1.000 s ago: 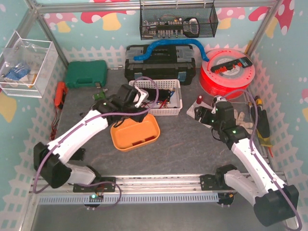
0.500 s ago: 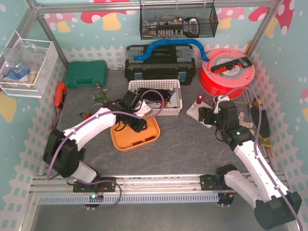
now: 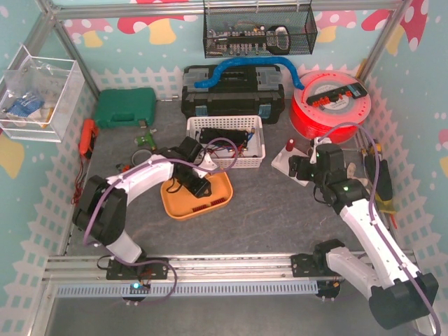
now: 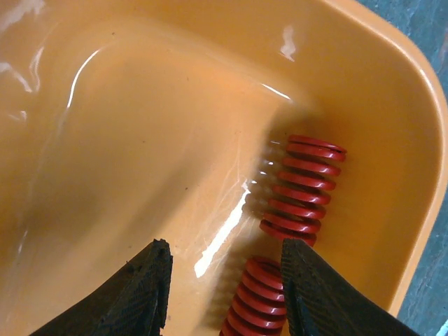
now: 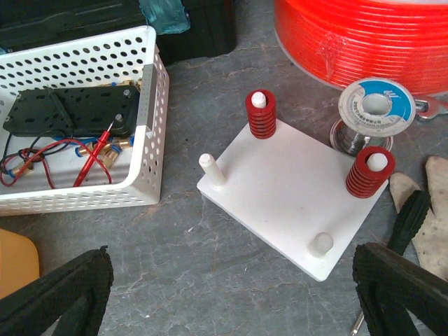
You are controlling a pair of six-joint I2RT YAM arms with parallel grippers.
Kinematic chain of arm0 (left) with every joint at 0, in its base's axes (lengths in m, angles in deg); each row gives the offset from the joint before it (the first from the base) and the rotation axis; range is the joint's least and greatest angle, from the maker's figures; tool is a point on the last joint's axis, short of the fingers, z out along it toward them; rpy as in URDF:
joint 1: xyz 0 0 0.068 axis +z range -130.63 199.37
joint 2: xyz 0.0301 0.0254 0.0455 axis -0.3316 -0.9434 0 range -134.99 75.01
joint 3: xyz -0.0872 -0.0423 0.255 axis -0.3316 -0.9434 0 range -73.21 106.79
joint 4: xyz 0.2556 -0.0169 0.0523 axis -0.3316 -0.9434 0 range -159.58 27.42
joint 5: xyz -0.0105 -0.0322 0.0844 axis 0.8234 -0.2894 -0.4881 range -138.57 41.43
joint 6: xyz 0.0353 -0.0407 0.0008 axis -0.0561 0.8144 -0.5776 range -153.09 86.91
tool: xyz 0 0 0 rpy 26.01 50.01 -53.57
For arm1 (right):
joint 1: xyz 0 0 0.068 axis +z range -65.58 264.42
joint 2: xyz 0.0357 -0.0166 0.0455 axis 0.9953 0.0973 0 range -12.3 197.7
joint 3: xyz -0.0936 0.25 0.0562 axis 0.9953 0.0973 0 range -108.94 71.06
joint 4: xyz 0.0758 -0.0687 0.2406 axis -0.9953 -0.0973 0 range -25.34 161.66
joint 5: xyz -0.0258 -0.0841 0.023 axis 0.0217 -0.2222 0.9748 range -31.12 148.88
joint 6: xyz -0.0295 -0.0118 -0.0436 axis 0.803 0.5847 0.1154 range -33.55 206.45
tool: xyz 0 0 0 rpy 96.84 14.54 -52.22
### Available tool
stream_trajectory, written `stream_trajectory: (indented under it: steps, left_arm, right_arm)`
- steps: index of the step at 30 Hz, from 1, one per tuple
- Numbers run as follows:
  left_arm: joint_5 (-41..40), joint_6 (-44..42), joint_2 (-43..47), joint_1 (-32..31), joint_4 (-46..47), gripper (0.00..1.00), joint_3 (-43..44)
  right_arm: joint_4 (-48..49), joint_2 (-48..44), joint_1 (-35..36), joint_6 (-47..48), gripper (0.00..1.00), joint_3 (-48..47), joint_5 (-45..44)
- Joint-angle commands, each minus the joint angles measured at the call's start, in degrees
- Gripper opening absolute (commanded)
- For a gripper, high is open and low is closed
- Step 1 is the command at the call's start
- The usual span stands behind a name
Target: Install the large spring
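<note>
Two red springs lie in the orange tray [image 4: 126, 140] [image 3: 217, 199]. One spring [image 4: 302, 189] lies farther off. The other spring [image 4: 255, 301] lies below my left gripper's [image 4: 224, 252] [image 3: 190, 186] jaws, nearer the right finger; a gap separates it from the left finger. Which one is the large spring I cannot tell. My right gripper [image 5: 231, 273] [image 3: 302, 168] hangs open above the table, just short of the white peg board [image 5: 294, 182]. The board carries a thin spring [image 5: 260, 117] and a thick spring [image 5: 369, 173], plus a bare thin peg [image 5: 212, 168] and a bare thick peg [image 5: 320, 243].
A white perforated basket [image 5: 150, 112] with wires stands left of the board. A solder spool [image 5: 378, 105], a red filament reel [image 3: 329, 105] and a glove [image 5: 434, 210] crowd its far and right sides. A black toolbox [image 3: 234, 94] sits behind.
My left gripper has dropped into the orange tray and its jaws have narrowed above one spring. The right arm has barely shifted.
</note>
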Motion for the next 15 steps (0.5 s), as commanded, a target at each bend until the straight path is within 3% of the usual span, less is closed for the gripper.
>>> stream_trajectory:
  steps: [1, 9, 15]
  left_arm:
    - [5.15, -2.86, -0.9, 0.56, 0.11, 0.47, -0.12]
    - [11.89, -2.96, -3.73, 0.11, 0.61, 0.45, 2.06]
    - [8.42, -3.88, -4.09, -0.68, 0.61, 0.4, 0.9]
  right_arm:
    - [-1.24, 1.12, 0.27, 1.89, 0.93, -2.85, -1.26]
    - [-1.52, 1.89, 0.27, 4.95, 0.94, -4.56, -4.13]
    - [-2.53, -0.3, 0.27, 4.14, 0.94, -4.63, -4.67]
